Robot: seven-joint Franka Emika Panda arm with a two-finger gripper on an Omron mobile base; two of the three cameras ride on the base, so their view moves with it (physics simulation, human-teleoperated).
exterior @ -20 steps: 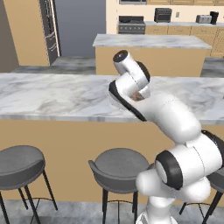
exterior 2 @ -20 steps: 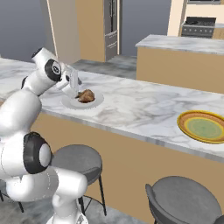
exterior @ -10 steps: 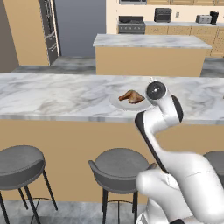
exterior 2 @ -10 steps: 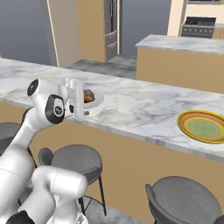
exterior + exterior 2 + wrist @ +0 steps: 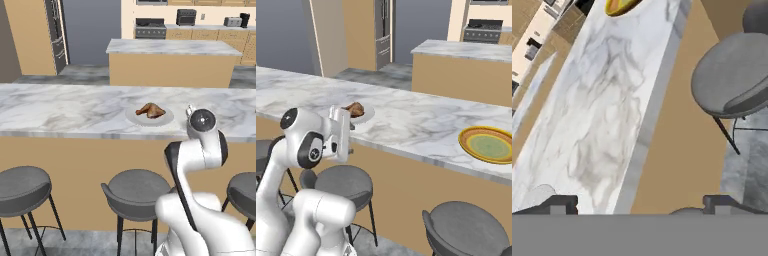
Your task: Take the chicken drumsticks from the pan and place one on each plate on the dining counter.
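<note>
The pincer [image 5: 640, 202], fingers spread wide and holding nothing, hangs over the front edge of the marble bench [image 5: 607, 115]. One drumstick [image 5: 150, 110] lies on the white-grey plate [image 5: 134, 117]; the yellow plate [image 5: 490, 145] sits bare, well apart along the bench.

Grey round bar stools [image 5: 139, 192] line the frame's bottom, a marble-topped island [image 5: 172, 47] sits upper centre, a stove [image 5: 148, 29] behind it
</note>
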